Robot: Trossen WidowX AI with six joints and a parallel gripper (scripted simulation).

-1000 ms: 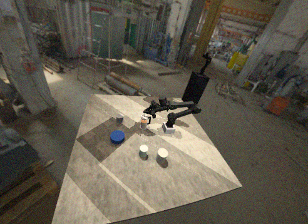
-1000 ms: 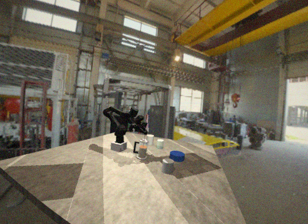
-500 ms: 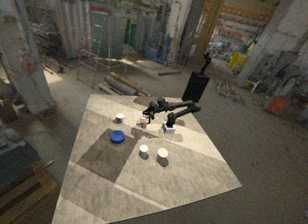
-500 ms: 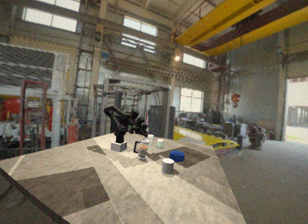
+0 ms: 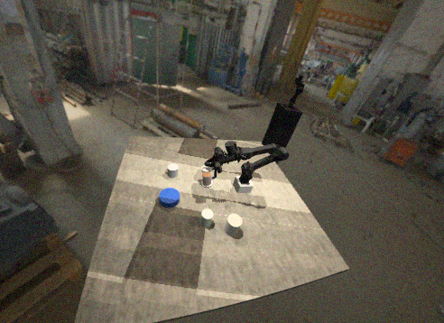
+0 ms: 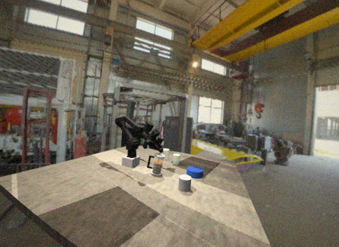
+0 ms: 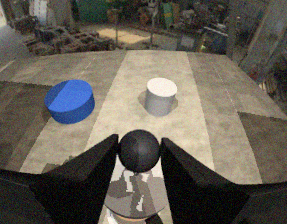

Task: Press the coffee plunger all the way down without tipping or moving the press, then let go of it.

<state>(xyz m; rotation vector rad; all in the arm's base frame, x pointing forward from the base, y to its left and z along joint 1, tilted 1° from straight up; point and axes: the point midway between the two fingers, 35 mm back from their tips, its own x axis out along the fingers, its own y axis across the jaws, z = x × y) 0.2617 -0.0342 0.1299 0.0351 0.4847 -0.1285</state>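
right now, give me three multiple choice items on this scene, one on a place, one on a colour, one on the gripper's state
1. In the wrist view, where is the flat disc relative to the white cylinder?
A. left of it
B. right of it
C. on top of it

2. What colour is the flat disc?
A. red
B. blue
C. green

3. What is the gripper doing?
A. wide open over the table
B. shut on nothing
C. shut on the plunger knob

Answers:
1. A, the disc sits to the cylinder's left, apart from it.
2. B, it shows bright blue in every view.
3. C, both fingers flank the black ball above the press.
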